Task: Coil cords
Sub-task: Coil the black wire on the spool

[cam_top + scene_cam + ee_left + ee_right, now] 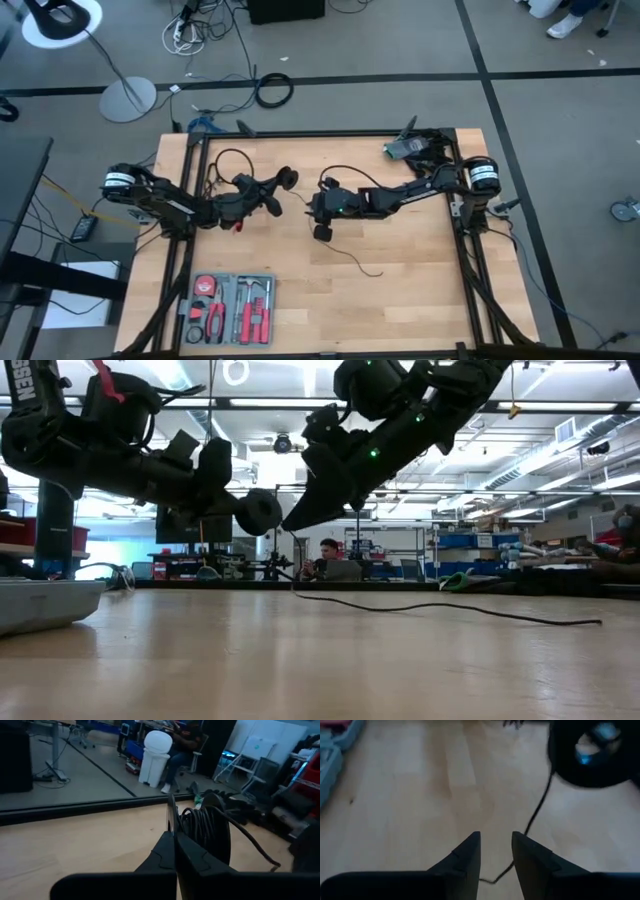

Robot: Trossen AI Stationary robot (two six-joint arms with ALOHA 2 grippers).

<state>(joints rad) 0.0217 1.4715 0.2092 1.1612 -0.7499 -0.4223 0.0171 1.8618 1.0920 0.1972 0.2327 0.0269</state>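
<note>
Left end effector (175, 837) shut on coiled cord (202, 827); right end effector (496, 845) open, empty, above table (400, 290) centre.

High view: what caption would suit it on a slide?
Left pincer holds the coiled cord; right pincer hangs open above the table.
</note>
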